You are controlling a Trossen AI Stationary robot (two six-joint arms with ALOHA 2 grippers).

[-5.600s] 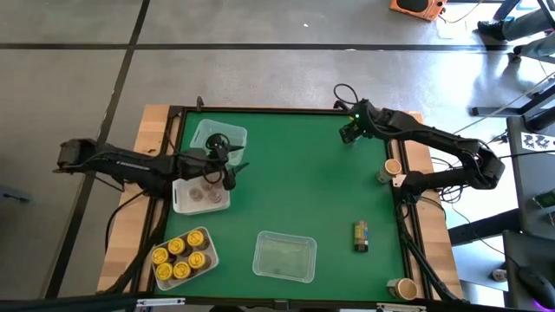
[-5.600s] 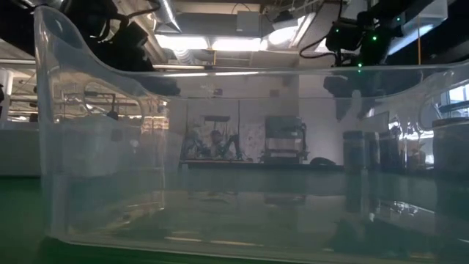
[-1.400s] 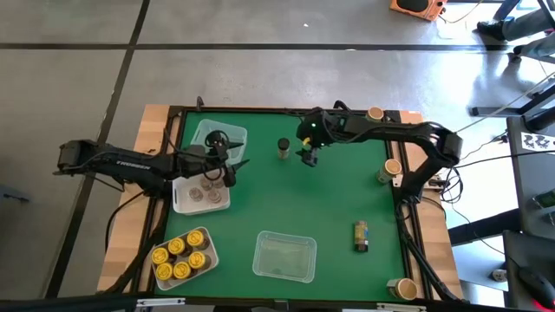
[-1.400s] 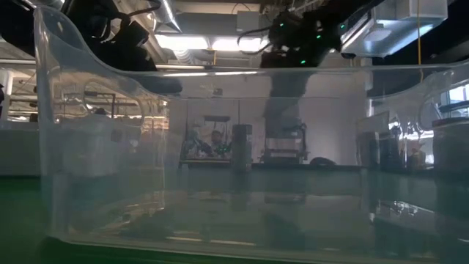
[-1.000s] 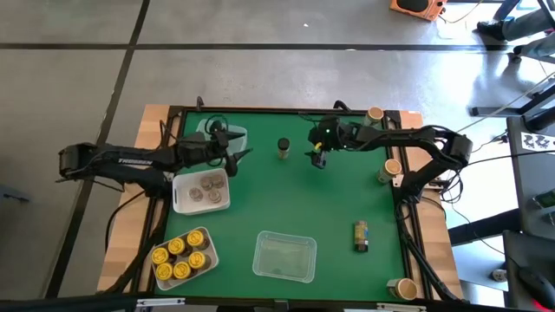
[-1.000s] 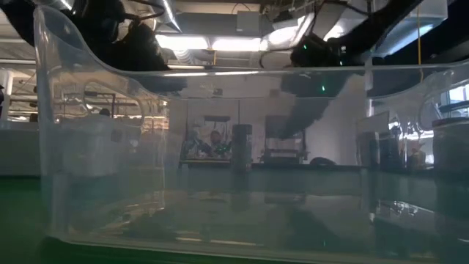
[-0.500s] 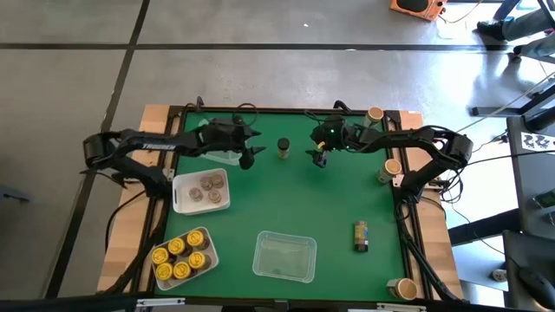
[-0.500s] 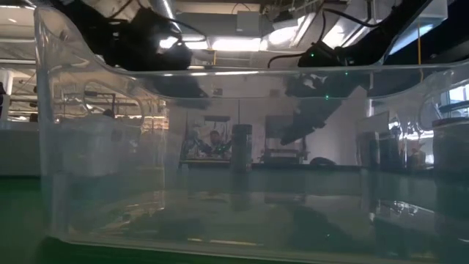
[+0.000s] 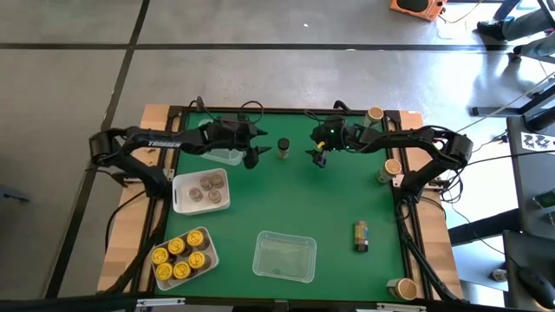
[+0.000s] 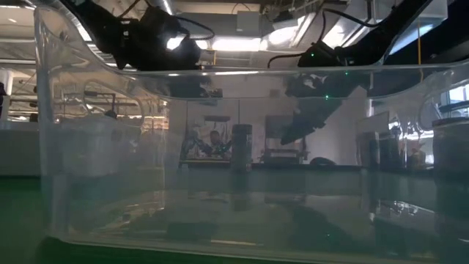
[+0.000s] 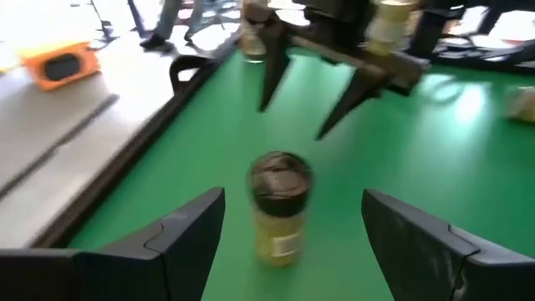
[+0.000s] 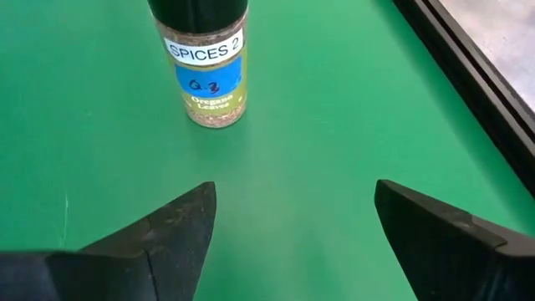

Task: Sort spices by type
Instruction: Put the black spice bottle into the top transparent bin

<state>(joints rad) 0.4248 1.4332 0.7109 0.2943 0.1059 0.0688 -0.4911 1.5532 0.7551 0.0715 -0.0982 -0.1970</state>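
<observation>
One cylindrical glass spice jar [image 9: 284, 148], dark-lidded, stands on green felt [image 9: 329, 208].

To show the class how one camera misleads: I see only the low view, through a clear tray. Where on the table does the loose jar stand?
Observer: The jar stands upright on the far half of the mat, between the two arms' jaws and touching neither.
Operator: Are the jaws open?
Observer: Yes, both pairs stand open, pointing at it from either side.
Operator: What's in it?
Observer: Its label reads oregano leaves.
</observation>
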